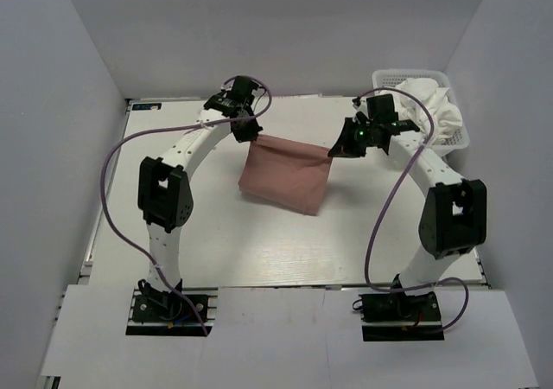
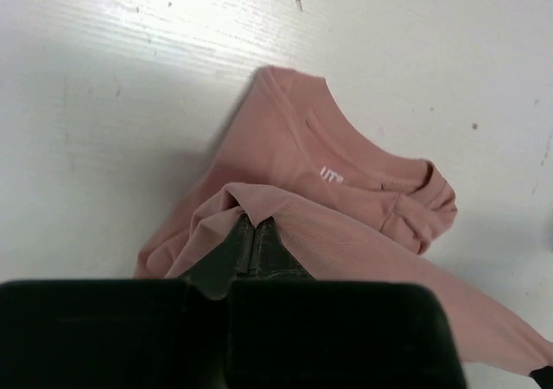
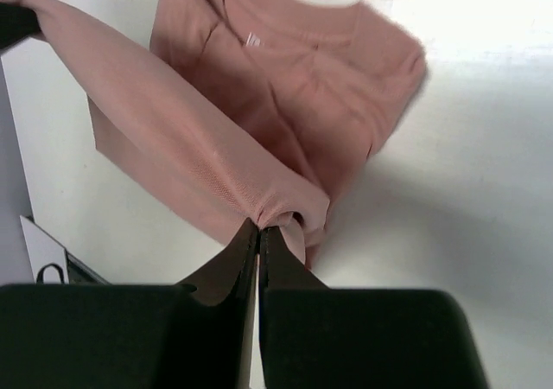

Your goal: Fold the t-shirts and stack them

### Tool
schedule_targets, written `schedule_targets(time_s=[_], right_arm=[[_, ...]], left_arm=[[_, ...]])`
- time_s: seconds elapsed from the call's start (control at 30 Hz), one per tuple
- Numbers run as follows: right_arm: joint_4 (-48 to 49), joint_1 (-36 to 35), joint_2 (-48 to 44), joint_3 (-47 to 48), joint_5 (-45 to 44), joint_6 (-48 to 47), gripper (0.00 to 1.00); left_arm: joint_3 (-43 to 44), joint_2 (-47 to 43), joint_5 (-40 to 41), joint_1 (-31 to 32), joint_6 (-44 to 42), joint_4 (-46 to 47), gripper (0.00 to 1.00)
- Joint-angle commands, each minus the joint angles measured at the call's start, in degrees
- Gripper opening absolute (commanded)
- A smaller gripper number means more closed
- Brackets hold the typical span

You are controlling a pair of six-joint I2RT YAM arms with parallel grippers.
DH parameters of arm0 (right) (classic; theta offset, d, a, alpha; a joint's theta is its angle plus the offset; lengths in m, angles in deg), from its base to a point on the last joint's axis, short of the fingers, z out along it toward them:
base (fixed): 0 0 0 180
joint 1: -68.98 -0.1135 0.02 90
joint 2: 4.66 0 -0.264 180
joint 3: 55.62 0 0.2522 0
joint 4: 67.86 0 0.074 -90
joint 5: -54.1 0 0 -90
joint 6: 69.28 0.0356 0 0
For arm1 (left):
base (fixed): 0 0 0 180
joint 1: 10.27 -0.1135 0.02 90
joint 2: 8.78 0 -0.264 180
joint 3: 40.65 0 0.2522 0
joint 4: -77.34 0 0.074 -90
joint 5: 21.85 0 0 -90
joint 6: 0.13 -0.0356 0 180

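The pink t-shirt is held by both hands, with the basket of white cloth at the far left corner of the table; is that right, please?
Not quite: the top view shows the basket of white cloth at the far right corner. The rest holds: the left hand and right hand both grip the pink t-shirt.

Bright overhead light, soft shadows

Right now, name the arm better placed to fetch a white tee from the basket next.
Probably right: the right gripper hangs near the mesh basket; the left gripper is across the pink t-shirt, farther off.
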Motion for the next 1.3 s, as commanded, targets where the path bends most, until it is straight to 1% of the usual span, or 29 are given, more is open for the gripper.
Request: schedule_targets(time_s=[0.0, 0.17, 0.2, 0.33, 0.37, 0.4, 0.43, 0.47, 0.5, 0.53, 0.57, 0.63, 0.7, 0.77, 0.8, 0.83, 0.87, 0.9, 0.93, 0.97, 1.0, 1.07, 1.1, 1.13, 1.2, 1.27], right_arm=[[2.3, 2.4, 5.0, 5.0, 1.7, -1.5, 0.0], [3.9, 3.8, 11.3, 7.6, 3.1, -0.9, 0.0], [3.7, 3.9, 14.0, 8.7, 3.7, -0.8, 0.0], [4.8, 4.4, 18.4, 9.2, 5.6, 0.0, 0.0], [5.4, 4.4, 19.1, 9.4, 5.7, 0.1, 0.0], [5.4, 4.6, 19.5, 10.0, 5.9, 0.3, 0.0], [5.4, 4.5, 20.9, 10.4, 5.6, 0.3, 0.12], [5.1, 4.4, 21.1, 11.3, 5.6, 0.3, 0.21], [4.8, 4.5, 21.4, 12.3, 5.7, 0.3, 0.33], [4.5, 4.5, 21.6, 13.3, 5.8, 0.1, 0.65], [3.8, 4.4, 21.3, 13.6, 5.6, -0.2, 0.9], [3.5, 3.9, 19.5, 14.2, 5.4, -1.0, 0.9], [3.5, 3.9, 17.1, 13.6, 5.4, -0.9, 0.9], [5.4, 3.6, 13.3, 10.9, 6.1, -0.8, 0.9], [6.1, 3.5, 12.5, 9.1, 6.3, 0.1, 0.9], [6.9, 3.4, 11.8, 8.1, 6.9, 0.3, 0.9], [9.3, 3.2, 10.2, 5.6, 7.6, 0.5, 0.9], [10.3, 2.9, 9.9, 4.8, 10.5, 1.8, 0.9], [11.3, 2.5, 9.5, 3.9, 11.3, 2.7, 0.9], [14.3, 1.9, 9.1, 1.7, 12.8, 3.8, 0.9], [15.1, 1.1, 9.1, 1.3, 13.9, 4.3, 0.9], [17.2, 0.0, 9.1, -0.4, 14.2, 4.7, 0.9], [17.7, -1.8, 8.8, -2.2, 13.8, 4.7, 0.9], [19.1, -2.2, 8.8, -3.3, 13.6, 5.4, 0.9], [22.2, -3.3, 9.2, -7.9, 14.4, 6.3, 0.9], [26.3, -3.3, 9.6, -11.1, 16.2, 8.1, 0.9]], left_arm=[[5.0, 3.1, 0.0, -2.6, -2.4, 1.8, 0.0], [9.7, 8.9, -1.8, -3.8, -3.0, 2.9, 0.0], [9.7, 10.3, -1.8, -3.8, -3.0, 2.9, 0.0], [10.4, 12.3, -4.4, -4.4, -4.2, 4.5, 0.0], [10.4, 12.3, -4.4, -4.4, -4.2, 5.2, 0.03], [10.4, 13.0, -4.4, -4.4, -4.8, 5.2, 0.14], [10.9, 13.0, -5.0, -4.4, -5.4, 5.2, 0.47], [10.9, 13.0, -5.0, -4.4, -5.4, 5.8, 0.65], [11.7, 13.5, -5.0, -4.4, -6.0, 5.8, 0.83], [12.3, 13.5, -5.5, -4.4, -6.7, 5.8, 0.99], [12.9, 13.5, -5.5, -4.4, -6.8, 5.2, 1.0], [13.4, 11.3, -6.1, -4.4, -7.3, 5.2, 1.0], [11.2, 8.9, -7.2, -4.4, -8.0, 5.2, 1.0], [6.6, 4.4, -7.7, -3.1, -8.5, 7.0, 1.0], [4.5, 2.7, -10.7, -3.1, -8.5, 8.0, 1.0], [-1.2, 1.0, -13.3, -3.1, -8.5, 9.4, 1.0], [-4.7, -2.5, -16.1, -2.6, -8.5, 13.7, 1.0], [-8.1, -4.1, -20.5, -2.6, -8.5, 16.4, 1.0], [-14.0, -5.4, -22.1, -2.6, -7.8, 18.5, 1.0], [-16.2, -6.4, -23.6, -2.6, -7.8, 21.7, 1.0], [-19.6, -7.7, -26.6, -2.1, -8.5, 22.8, 1.0], [-23.1, -9.0, -28.2, -2.1, -9.6, 25.9, 1.0], [-25.0, -9.6, -28.2, -1.5, -10.1, 27.2, 1.0], [-28.7, -10.2, -28.2, -1.5, -10.8, 28.4, 1.0], [-33.0, -10.2, -27.4, -1.5, -10.8, 30.7, 1.0], [-34.8, -8.8, -28.2, -2.8, -10.8, 31.8, 1.0]])
